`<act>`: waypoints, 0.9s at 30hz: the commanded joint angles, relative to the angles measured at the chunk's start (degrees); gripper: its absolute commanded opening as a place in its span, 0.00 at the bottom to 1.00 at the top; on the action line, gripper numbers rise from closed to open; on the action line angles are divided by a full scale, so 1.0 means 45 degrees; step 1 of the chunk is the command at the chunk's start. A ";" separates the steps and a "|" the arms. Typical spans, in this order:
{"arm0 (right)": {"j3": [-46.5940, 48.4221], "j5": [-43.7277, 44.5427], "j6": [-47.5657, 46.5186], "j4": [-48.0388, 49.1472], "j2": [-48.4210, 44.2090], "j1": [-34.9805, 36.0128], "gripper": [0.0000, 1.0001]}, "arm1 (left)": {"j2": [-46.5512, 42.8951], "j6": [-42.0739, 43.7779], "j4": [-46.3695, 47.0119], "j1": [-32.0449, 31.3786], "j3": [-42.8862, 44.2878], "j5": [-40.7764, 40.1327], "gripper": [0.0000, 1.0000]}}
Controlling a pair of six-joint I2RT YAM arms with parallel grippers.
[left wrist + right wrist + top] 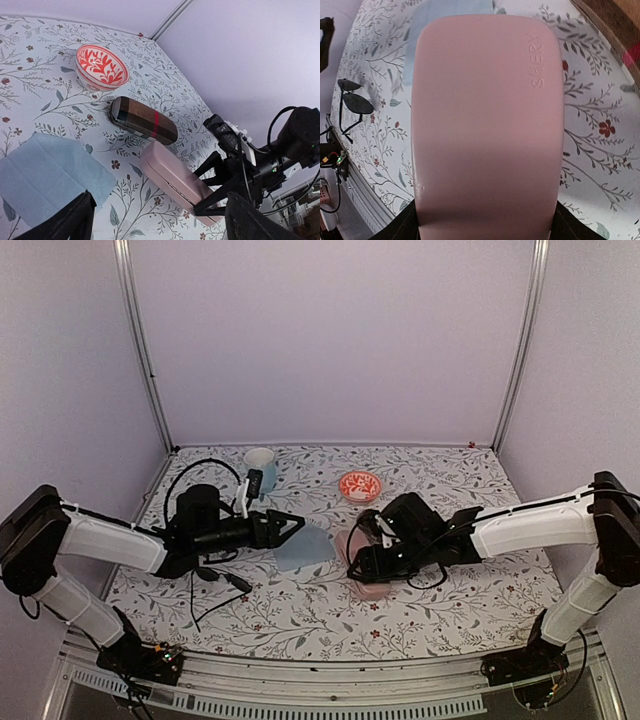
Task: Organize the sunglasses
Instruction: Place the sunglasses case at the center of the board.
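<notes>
The black sunglasses (222, 580) lie open on the table in front of my left arm; they also show in the right wrist view (355, 102). The pinkish see-through pair is out of view. My right gripper (358, 568) is shut across the near end of the pink case (485, 115), which is held closed just off the table (180, 180). Its fingers (400, 227) flank the case. My left gripper (287, 528) is open and empty over the blue cloth (305, 546), its fingers (70, 222) wide apart.
The brown case with a red band (144, 120) lies just beyond the pink case. A red patterned bowl (360, 485) and a pale blue cup (260, 462) stand at the back. The floral table is walled by panels on three sides.
</notes>
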 commanded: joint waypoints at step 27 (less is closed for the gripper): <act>0.0796 0.2641 0.3833 -0.1962 0.2246 0.2440 0.99 | -0.1842 0.1171 -0.3273 -0.2688 -0.0629 -0.3876 0.93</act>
